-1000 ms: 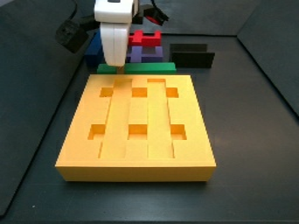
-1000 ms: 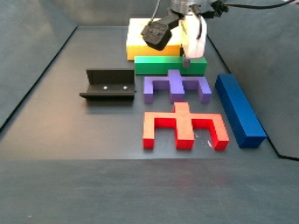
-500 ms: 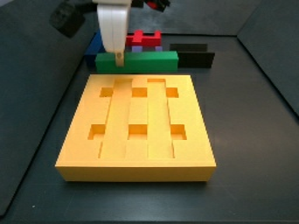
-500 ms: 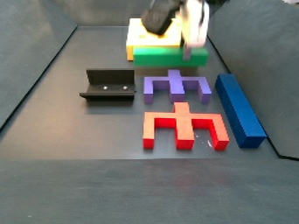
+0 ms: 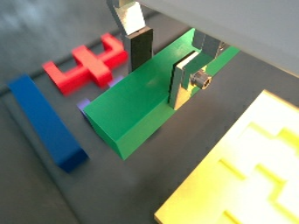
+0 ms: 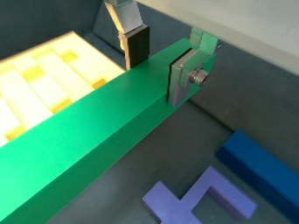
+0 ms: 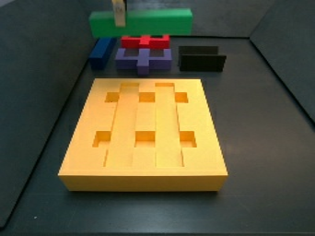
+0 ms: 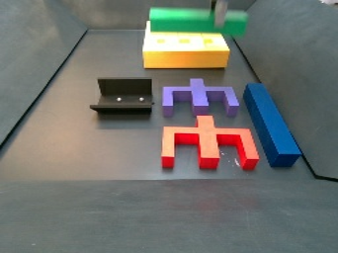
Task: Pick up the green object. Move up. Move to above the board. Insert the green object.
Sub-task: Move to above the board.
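In both wrist views the gripper (image 5: 163, 63) has its fingers (image 6: 136, 45) clamped on the green bar (image 5: 146, 94), one silver plate on each long face, near one end of the bar. The bar hangs in the air, clear of the worktop (image 8: 106, 188).

In a side view, going left to right: the fixture (image 8: 122, 97) stands on the worktop, then the purple piece (image 8: 200, 96) and the red piece (image 8: 208, 140), then the long blue bar (image 8: 271, 121) at the far right. Behind them lies the yellow board (image 8: 185, 49), and the green bar (image 8: 181, 21) is held level above it.

In a side view from the opposite end, the board (image 7: 144, 134) fills the foreground, with the green bar (image 7: 143, 21) raised over the pieces behind it.
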